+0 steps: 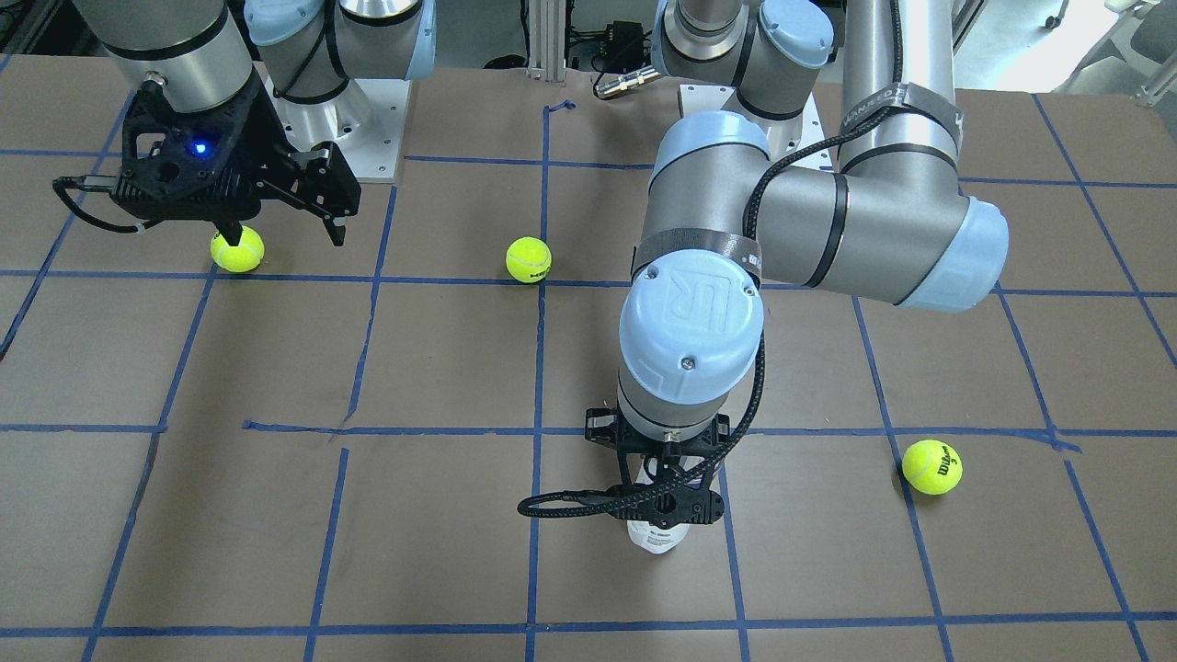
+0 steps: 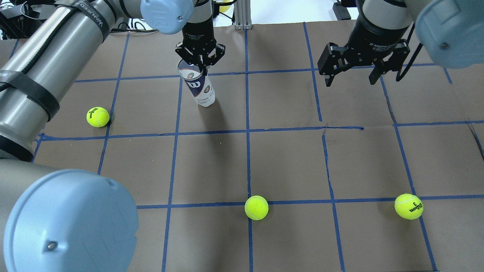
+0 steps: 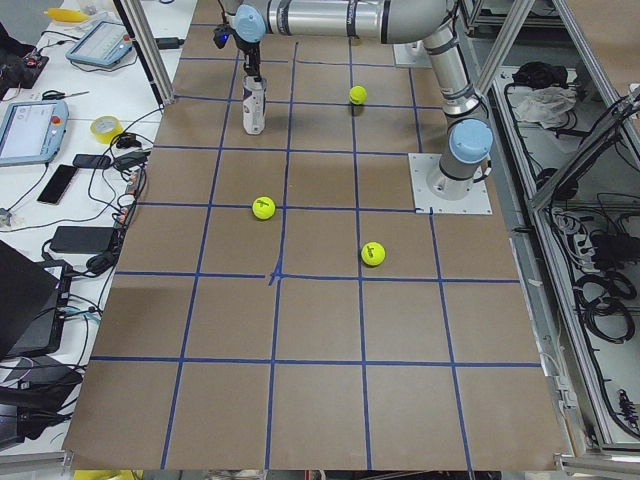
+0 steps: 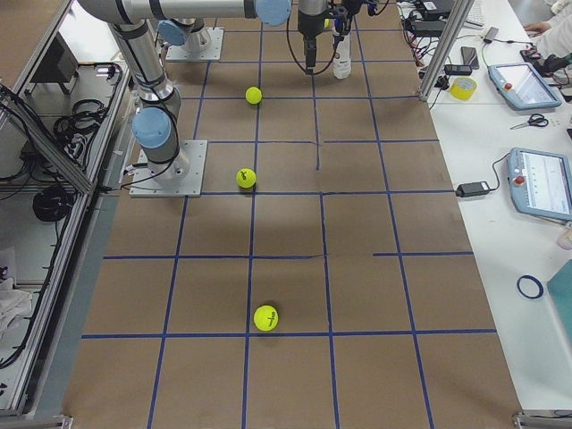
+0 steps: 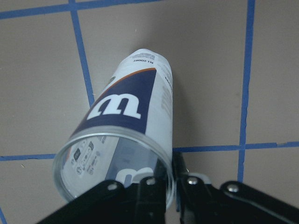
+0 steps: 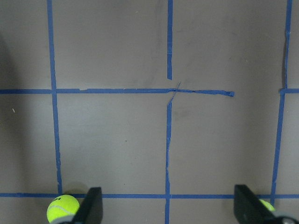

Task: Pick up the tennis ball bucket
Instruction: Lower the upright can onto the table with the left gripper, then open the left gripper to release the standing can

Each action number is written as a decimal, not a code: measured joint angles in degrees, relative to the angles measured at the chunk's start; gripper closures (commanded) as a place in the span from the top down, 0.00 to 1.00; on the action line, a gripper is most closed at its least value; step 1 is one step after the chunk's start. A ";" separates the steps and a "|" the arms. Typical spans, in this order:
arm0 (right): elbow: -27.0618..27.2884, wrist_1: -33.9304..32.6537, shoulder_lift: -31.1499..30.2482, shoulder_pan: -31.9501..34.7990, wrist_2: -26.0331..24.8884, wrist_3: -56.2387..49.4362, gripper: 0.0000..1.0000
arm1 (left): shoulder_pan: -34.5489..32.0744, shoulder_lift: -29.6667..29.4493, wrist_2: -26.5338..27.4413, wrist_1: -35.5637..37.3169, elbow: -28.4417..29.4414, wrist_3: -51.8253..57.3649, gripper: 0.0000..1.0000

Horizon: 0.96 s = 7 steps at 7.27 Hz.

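Note:
The tennis ball bucket (image 2: 198,88) is a clear tube with a white and navy Wilson label, standing slightly tilted at the table's far side, open end up. It also shows in the front view (image 1: 655,538) under the arm, and in the left wrist view (image 5: 126,107). My left gripper (image 2: 200,63) is above it, shut on its top rim; in the left wrist view the gripper (image 5: 170,186) has one finger inside the rim and one outside. I cannot tell whether its base touches the table. My right gripper (image 2: 351,80) is open and empty, well to the right.
Five yellow-green tennis balls lie loose on the brown, blue-taped table: two at the left (image 2: 98,116), one at the near centre (image 2: 256,207), two at the near right (image 2: 408,206). In the front view one ball (image 1: 237,249) lies just below my right gripper (image 1: 283,234).

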 measured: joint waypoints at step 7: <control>0.09 0.43 0.00 0.00 0.05 -0.36 1.00 | 0.45 4.74 0.07 0.64 -1.80 -0.57 1.00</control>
